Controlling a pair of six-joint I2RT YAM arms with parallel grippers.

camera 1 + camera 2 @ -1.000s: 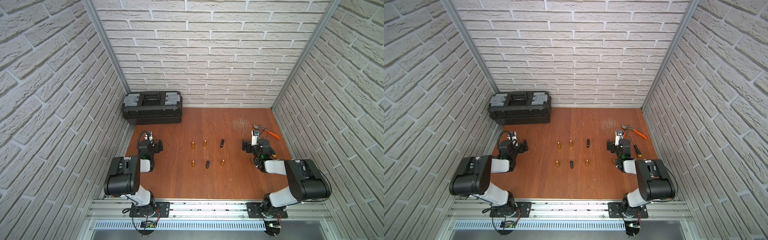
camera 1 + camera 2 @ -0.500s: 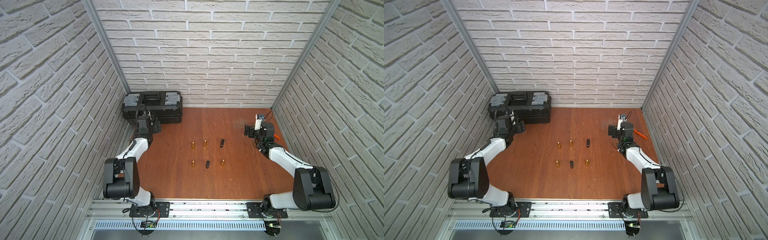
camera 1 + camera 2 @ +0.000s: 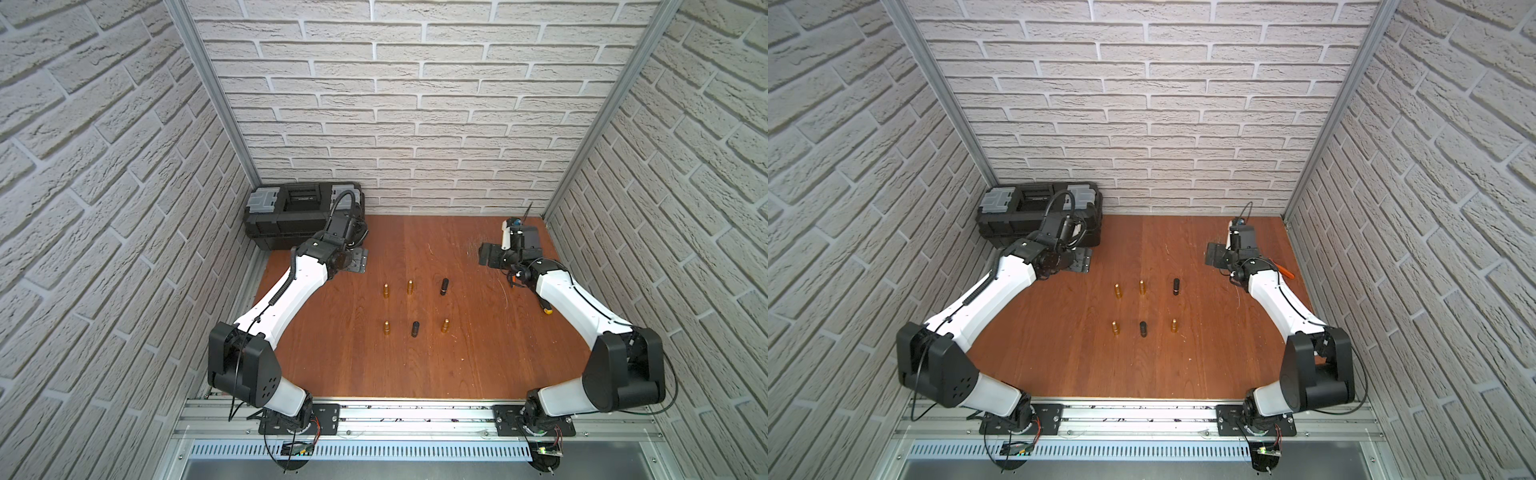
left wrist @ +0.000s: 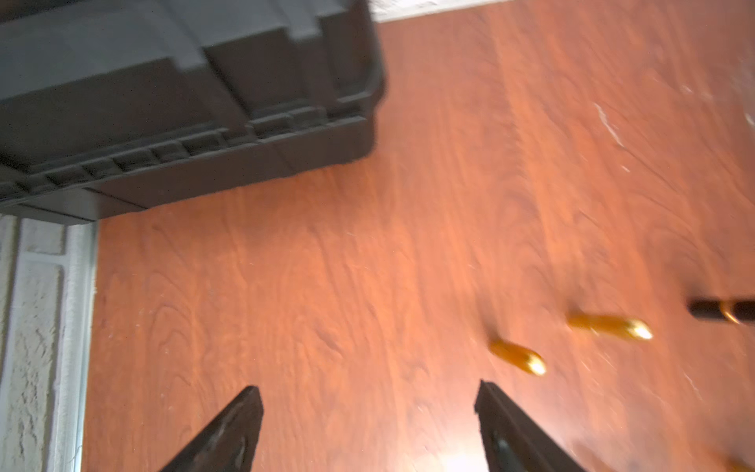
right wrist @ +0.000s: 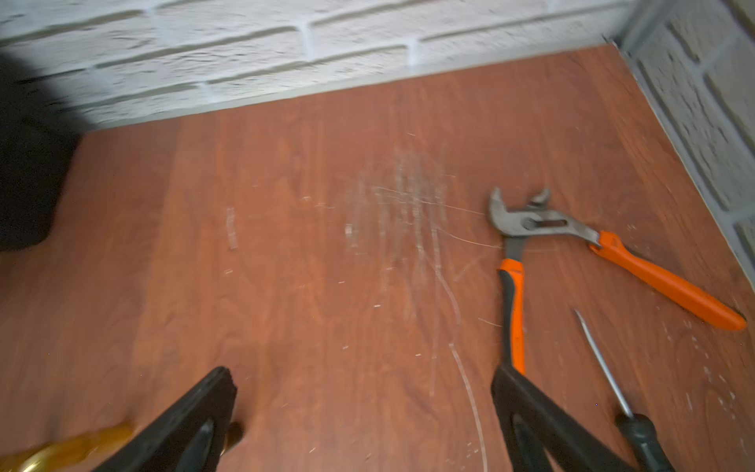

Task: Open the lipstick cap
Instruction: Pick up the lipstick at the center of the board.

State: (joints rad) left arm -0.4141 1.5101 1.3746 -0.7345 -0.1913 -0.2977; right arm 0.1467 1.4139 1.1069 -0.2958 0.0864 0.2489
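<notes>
Left wrist view shows the left gripper parted and empty, the upright lipsticks standing mid-table to its right, between it and the equally empty, spread right gripper.

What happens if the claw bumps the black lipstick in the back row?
The black lipstick probably tips: it stands upright, tall and thin. Lying down, its round body would likely roll on the smooth table. It looks hard, so it shouldn't bend.
</notes>
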